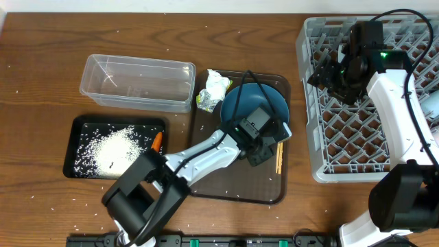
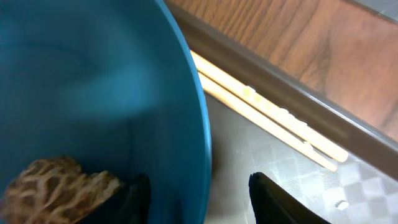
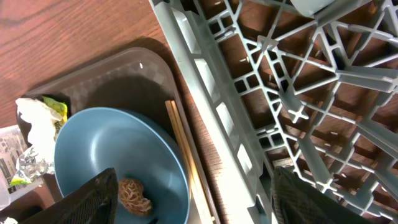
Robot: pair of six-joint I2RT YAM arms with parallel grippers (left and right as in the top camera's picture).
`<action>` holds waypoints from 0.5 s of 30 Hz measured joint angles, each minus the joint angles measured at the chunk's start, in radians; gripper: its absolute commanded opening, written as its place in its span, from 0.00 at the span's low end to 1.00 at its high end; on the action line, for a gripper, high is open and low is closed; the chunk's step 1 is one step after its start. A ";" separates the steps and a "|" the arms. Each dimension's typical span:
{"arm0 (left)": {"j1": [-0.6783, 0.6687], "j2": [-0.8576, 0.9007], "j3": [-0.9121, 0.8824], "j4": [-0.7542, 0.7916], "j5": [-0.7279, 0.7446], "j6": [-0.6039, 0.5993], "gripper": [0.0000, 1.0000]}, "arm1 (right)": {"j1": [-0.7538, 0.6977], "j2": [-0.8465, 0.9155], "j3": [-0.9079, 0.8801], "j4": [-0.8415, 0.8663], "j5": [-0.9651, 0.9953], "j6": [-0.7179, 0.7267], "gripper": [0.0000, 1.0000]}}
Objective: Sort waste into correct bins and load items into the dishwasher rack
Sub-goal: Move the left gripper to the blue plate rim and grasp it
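Brown wooden tabletop fills the overhead view, speckled with stray white grains. At the far left sits the shallow black tray, holding a heap of white rice grains, with the small orange carrot at its right edge. Just behind it stands the clear plastic tub.

To the right lies the brown serving tray. The crumpled wrapper rests at its back left corner, touching the edge of the dark-blue plate. The brown food lump lies inside the plate near its rim.

The left hand straddles that rim. One finger is inside the plate beside the lump and the other is outside above the serving tray. The fingers stand apart, with a gap showing beside the rim, so they are not clamped on it. The wooden chopsticks lie side by side on the serving tray, between the plate and the tray's right wall.

Farthest right is the grey dishwasher rack. The right hand hangs over the rack's left side with its fingers spread wide, gripping nothing.
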 measured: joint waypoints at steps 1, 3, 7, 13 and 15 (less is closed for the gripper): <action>0.000 0.003 0.000 0.010 0.000 0.001 0.52 | 0.000 0.000 0.000 0.000 0.000 0.000 0.72; 0.000 0.003 0.000 0.022 0.000 0.004 0.49 | 0.000 0.000 0.000 0.000 -0.002 0.000 0.72; 0.000 0.005 0.000 0.023 0.000 0.008 0.43 | 0.000 0.000 0.000 0.000 -0.002 0.000 0.72; 0.000 0.051 0.000 0.028 -0.034 0.022 0.34 | 0.000 0.000 0.000 0.000 -0.002 0.000 0.73; 0.001 0.053 0.001 0.034 -0.043 0.024 0.29 | 0.000 0.000 0.000 0.000 -0.002 0.000 0.73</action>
